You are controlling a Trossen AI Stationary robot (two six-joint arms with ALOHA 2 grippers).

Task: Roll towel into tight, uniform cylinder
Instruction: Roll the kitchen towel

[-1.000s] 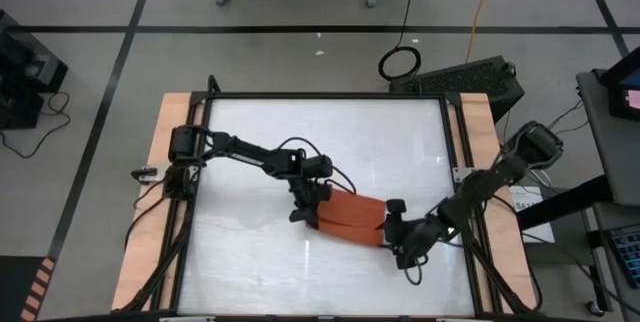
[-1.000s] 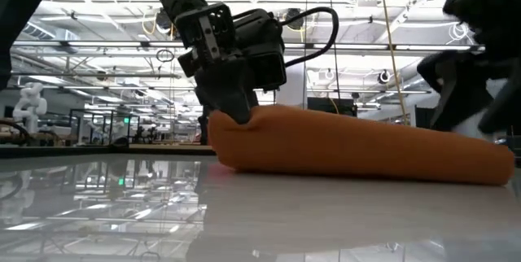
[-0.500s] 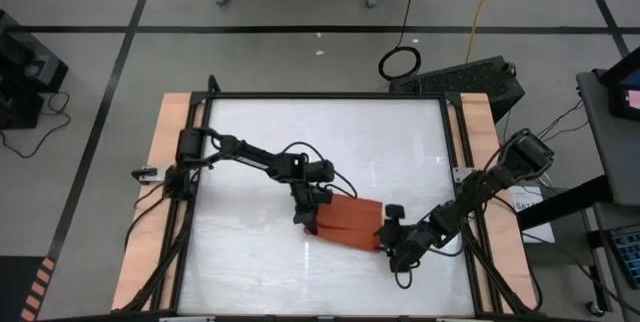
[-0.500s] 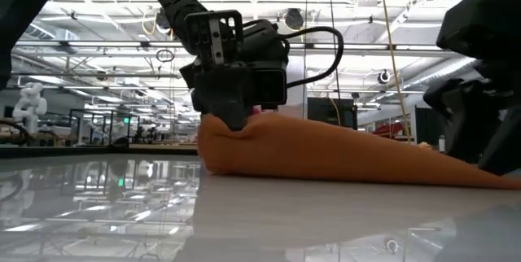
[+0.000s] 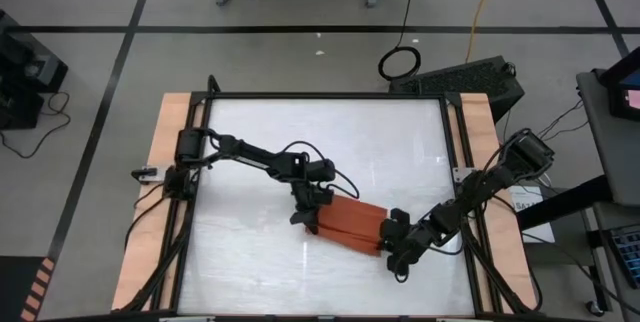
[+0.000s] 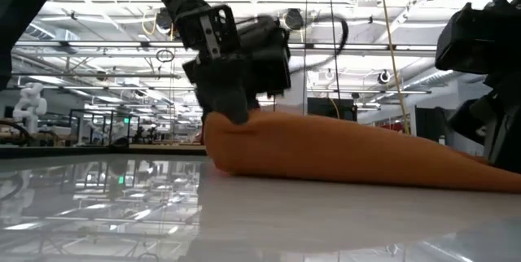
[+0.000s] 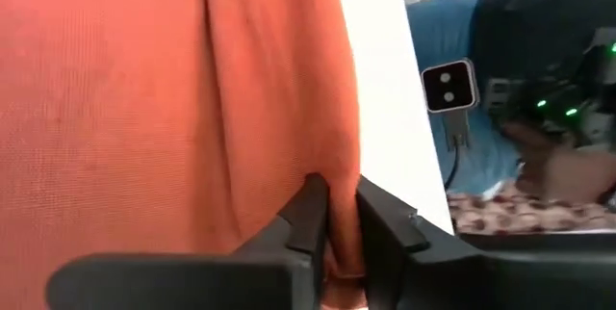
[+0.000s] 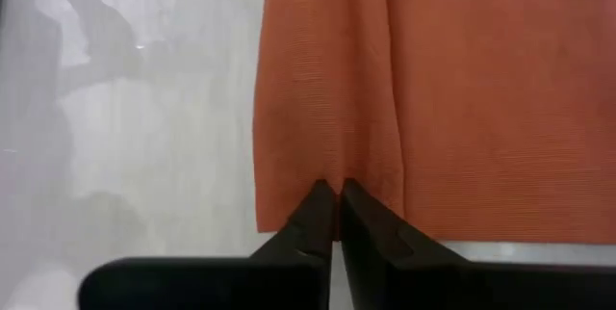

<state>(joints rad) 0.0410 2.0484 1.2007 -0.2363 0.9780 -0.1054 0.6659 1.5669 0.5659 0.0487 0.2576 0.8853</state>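
Pinching opposite ends of the towel (image 5: 348, 224), lying partly rolled right of the table's (image 5: 250, 142) middle, left gripper (image 5: 309, 218) and right gripper (image 5: 390, 245) clench cloth; both should turn evenly, keeping tension, so neither end bulges.

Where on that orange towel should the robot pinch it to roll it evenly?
At its two short ends, one arm per end, coming in from outside along its length. The towel lies mostly flat, with a strip along one long edge folded over, and both the left gripper and right gripper pinch an end edge there now.
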